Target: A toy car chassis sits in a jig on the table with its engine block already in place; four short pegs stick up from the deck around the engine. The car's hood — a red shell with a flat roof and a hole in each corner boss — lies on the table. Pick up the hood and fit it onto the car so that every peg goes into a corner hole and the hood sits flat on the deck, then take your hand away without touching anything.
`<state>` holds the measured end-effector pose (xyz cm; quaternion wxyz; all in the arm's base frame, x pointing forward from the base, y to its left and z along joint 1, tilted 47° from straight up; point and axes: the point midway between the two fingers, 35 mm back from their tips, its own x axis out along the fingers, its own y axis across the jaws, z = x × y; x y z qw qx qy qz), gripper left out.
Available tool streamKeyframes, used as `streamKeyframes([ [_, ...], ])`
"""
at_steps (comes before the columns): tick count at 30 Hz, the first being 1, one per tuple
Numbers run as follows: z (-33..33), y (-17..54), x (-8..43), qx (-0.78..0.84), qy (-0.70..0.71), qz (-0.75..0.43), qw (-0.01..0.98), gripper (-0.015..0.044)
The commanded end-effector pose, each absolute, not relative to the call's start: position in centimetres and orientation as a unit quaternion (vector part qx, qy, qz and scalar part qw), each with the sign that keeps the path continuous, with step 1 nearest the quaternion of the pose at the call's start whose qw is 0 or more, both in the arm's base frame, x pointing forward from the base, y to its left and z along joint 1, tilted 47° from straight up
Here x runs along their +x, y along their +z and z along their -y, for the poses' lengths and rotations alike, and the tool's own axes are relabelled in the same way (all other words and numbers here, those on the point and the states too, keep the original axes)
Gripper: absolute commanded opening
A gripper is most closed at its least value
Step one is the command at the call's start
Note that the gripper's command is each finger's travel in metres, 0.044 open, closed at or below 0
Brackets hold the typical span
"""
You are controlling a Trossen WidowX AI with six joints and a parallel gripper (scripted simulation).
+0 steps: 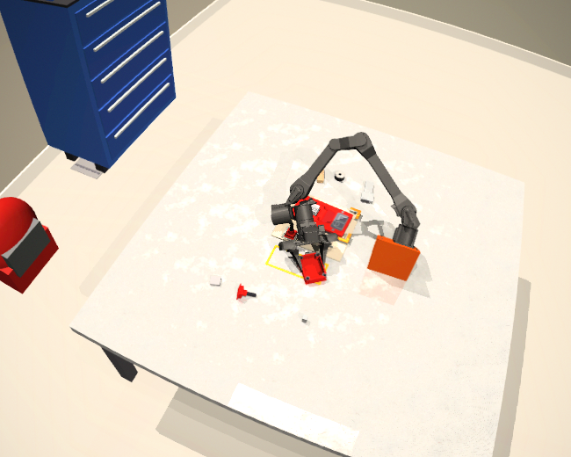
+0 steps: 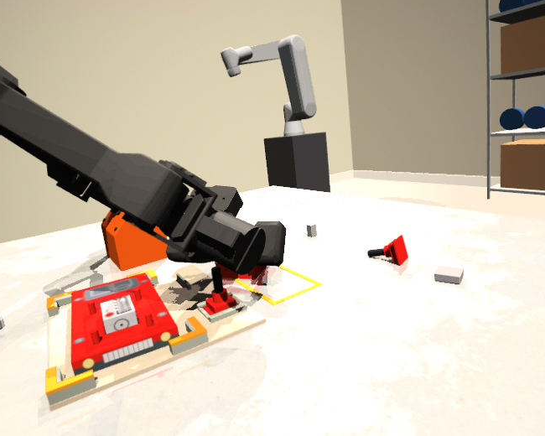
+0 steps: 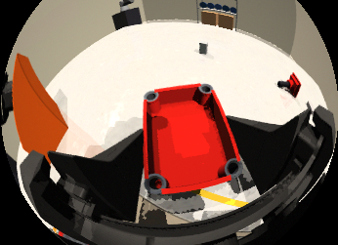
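Observation:
The red hood (image 1: 314, 268) (image 2: 241, 275) (image 3: 190, 140) is open side up, its hollow inside and four corner bosses facing the wrist camera. My gripper (image 1: 312, 264) (image 3: 187, 128) is down around it, with a black finger against each long side wall; it is shut on the hood. Whether the hood is off the table is hard to tell. The red chassis (image 1: 328, 216) (image 2: 83, 319) sits in the jig (image 2: 69, 381) between orange corner brackets. The white-grey engine block (image 1: 314, 209) (image 2: 120, 314) is on its deck, with short red pegs (image 2: 148, 318) around it.
A yellow outline (image 1: 271, 257) (image 2: 297, 293) (image 3: 222, 199) lies by the hood. A red stand (image 2: 219, 300) with a black rod rises at the jig's edge. An orange block (image 1: 393, 257) (image 2: 132, 249) (image 3: 39, 110) stands to one side. Another red piece (image 1: 242, 291) (image 2: 398, 250) (image 3: 294, 85) lies farther out.

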<state>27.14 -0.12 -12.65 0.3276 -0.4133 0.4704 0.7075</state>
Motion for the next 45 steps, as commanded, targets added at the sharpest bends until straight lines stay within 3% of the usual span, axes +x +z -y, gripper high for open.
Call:
streamKeyframes([
  [1,0.1,-12.6,27.2,-0.414,0.707,-0.471,0.328,0.0302],
  [5,0.1,-12.6,27.2,-0.414,0.707,-0.471,0.328,0.0275],
  [16,-2.6,-10.1,27.5,-0.414,0.707,-0.47,0.328,0.0],
  [34,-5.2,-7.7,27.4,-0.413,0.707,-0.47,0.329,0.0],
  [45,-5.1,-7.8,27.3,-0.383,0.665,-0.529,0.363,0.0],
])
